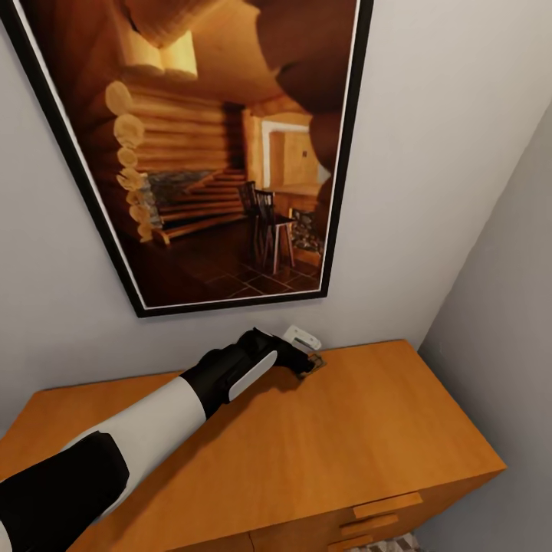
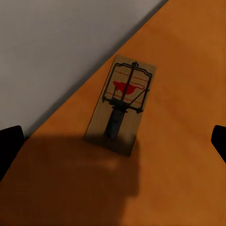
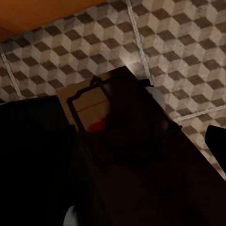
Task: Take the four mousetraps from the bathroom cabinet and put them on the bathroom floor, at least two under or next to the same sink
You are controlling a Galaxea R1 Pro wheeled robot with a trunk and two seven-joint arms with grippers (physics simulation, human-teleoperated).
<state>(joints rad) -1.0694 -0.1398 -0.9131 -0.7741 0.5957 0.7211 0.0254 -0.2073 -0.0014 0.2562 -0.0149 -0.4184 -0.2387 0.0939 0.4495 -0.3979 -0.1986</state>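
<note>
A mousetrap (image 2: 122, 106), a small wooden board with a dark wire bar and a red mark, lies flat on the orange-brown cabinet top (image 2: 183, 70), close to the wall. My left gripper (image 2: 113, 146) hovers over it, open, one fingertip at each side of the trap. From the head camera, the left gripper (image 1: 303, 351) reaches across the cabinet (image 1: 368, 429) to this mousetrap (image 1: 313, 362) at the back edge. A second mousetrap (image 3: 92, 115) hangs above the bathroom floor (image 3: 188, 47), with my right gripper (image 3: 136, 129) shut on it. The sink is out of view.
A large black-framed picture (image 1: 207, 153) hangs on the wall just above the cabinet's back edge. A grey side wall (image 1: 498, 291) closes off the cabinet's right end. Bar handles (image 1: 387, 506) mark the drawer fronts, with a patch of cube-pattern tile (image 1: 391, 546) below.
</note>
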